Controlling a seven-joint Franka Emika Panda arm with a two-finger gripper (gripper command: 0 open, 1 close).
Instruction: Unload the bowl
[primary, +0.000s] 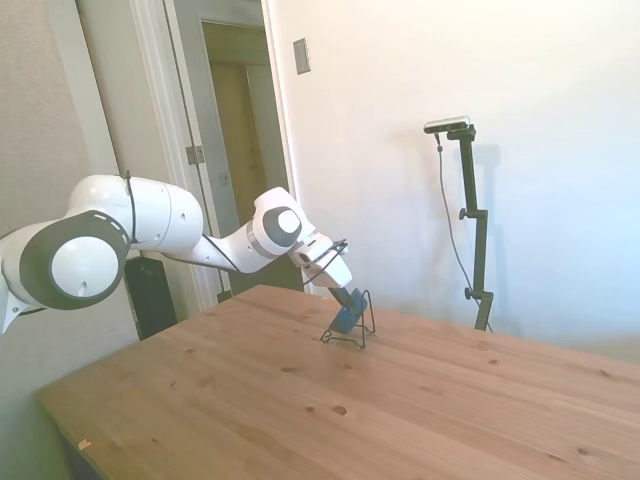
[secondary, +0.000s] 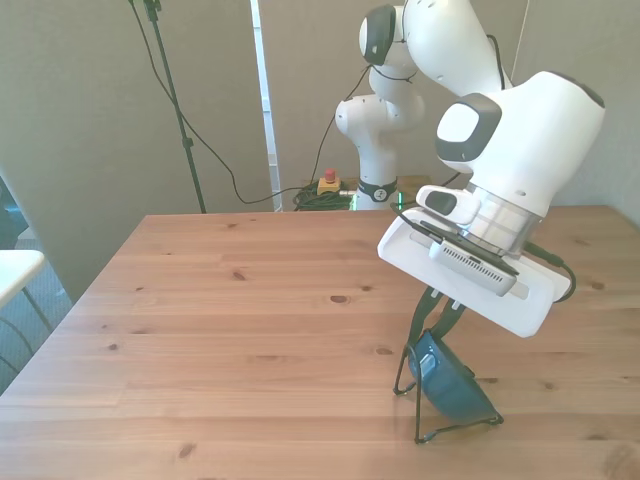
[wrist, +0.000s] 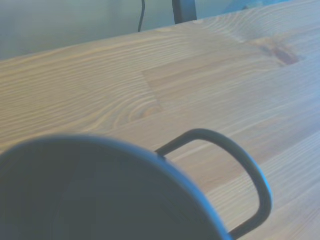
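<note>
Bowl (secondary: 450, 383) propped tilted on its edge in black wire stand (secondary: 428, 432), near desk (secondary: 230, 330) front edge toward the front view's right. Gripper (secondary: 438, 318) reaches down at bowl's upper rim; fingers are closed on it. Wrist angled steeply downward, white forearm extended low over desk from behind.

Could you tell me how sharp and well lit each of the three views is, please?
Side view: pale and washed out, the bowl small but recognisable in the wire stand. Front view: sharpest, evenly lit, with a glossy highlight on the bowl. Wrist view: bowl rim close up and blurred, the wooden table behind it in better focus.
</note>
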